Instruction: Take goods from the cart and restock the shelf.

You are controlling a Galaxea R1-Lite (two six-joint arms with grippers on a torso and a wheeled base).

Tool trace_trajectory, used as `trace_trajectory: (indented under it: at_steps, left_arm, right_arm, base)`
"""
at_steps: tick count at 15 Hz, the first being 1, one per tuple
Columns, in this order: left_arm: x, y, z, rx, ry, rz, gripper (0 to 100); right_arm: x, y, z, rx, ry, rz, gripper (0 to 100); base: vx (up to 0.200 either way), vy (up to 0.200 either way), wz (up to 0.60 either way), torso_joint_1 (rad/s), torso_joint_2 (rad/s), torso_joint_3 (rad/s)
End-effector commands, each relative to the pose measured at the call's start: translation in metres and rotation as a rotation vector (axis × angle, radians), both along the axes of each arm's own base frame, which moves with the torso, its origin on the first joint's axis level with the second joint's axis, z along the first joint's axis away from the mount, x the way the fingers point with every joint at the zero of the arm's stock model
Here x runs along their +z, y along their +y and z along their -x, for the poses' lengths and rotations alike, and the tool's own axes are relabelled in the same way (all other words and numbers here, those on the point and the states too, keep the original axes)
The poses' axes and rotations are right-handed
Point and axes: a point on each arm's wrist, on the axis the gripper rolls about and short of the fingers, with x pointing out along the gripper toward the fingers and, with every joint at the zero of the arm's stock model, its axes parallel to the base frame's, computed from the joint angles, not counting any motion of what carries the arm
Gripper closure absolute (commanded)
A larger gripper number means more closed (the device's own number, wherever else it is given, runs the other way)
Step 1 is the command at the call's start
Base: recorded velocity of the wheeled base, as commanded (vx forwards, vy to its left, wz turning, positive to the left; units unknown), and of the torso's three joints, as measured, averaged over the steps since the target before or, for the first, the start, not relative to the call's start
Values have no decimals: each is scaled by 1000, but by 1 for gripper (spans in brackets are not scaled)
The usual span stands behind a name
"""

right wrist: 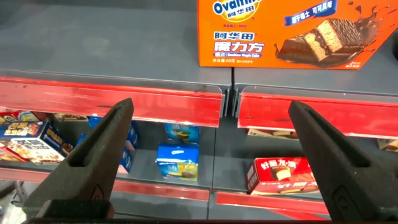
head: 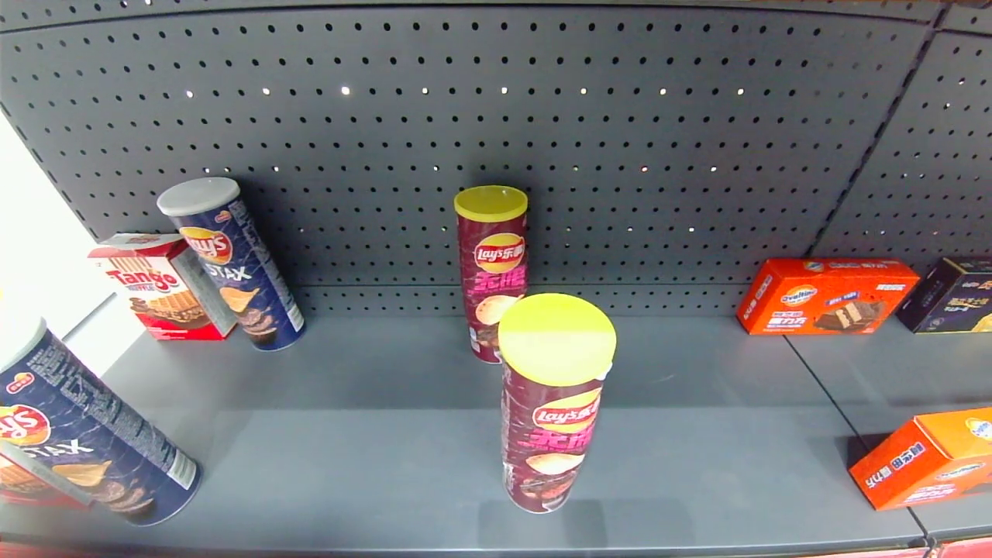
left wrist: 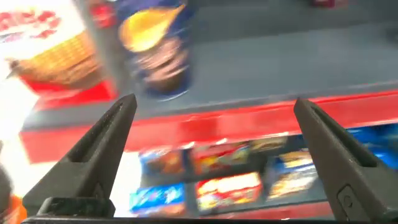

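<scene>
Head view, along the grey shelf: front blue can at the near left edge. By the back wall, red wafer box touches back blue can. Mid-shelf stand two upright chip cans, back maroon can and front maroon can. Right: back orange box, dark box, front orange box. Left jaws are spread wide and empty, facing the red front strip; right jaws likewise.
</scene>
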Motion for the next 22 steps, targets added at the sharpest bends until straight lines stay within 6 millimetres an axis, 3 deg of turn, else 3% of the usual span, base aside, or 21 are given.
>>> trace_trajectory:
  at_steps: [1, 5, 12, 13, 14, 16, 19, 20, 22]
  left_arm:
    - [-3, 3, 0, 118, 28, 20, 0]
    - [-1, 0, 0, 14, 10, 62, 0]
    - [-1, 0, 0, 7, 12, 60, 0]
    - [-1, 0, 0, 4, 12, 60, 0]
    - [-1, 0, 0, 4, 12, 60, 0]
    - [-1, 0, 0, 3, 12, 58, 0]
    - [-1, 0, 0, 1, 14, 58, 0]
    - [-1, 0, 0, 0, 15, 58, 0]
    - [-1, 0, 0, 1, 15, 58, 0]
  right_arm:
    - [0, 0, 0, 1, 1, 0, 0]
    - [0, 0, 0, 1, 1, 0, 0]
    - [3, 1, -4, 40, 40, 14, 0]
    - [42, 1, -6, 22, -22, -10, 0]
    - [84, 4, -29, 19, 38, -26, 0]
    - [116, 9, -48, 105, 30, 21, 0]
    - [141, 27, -99, 266, 103, 62, 0]
    - [141, 36, -119, 308, 125, 68, 0]
    - [136, 50, -141, 362, 141, 74, 0]
  base:
    - [0, 0, 0, 0, 0, 0]
    - [0, 0, 0, 0, 0, 0]
    - [0, 0, 0, 0, 0, 0]
    - [0, 0, 0, 0, 0, 0]
    - [0, 0, 0, 0, 0, 0]
    - [0, 0, 0, 0, 0, 0]
    - [0, 0, 0, 0, 0, 0]
    - [0, 0, 0, 0, 0, 0]
    - [0, 0, 0, 0, 0, 0]
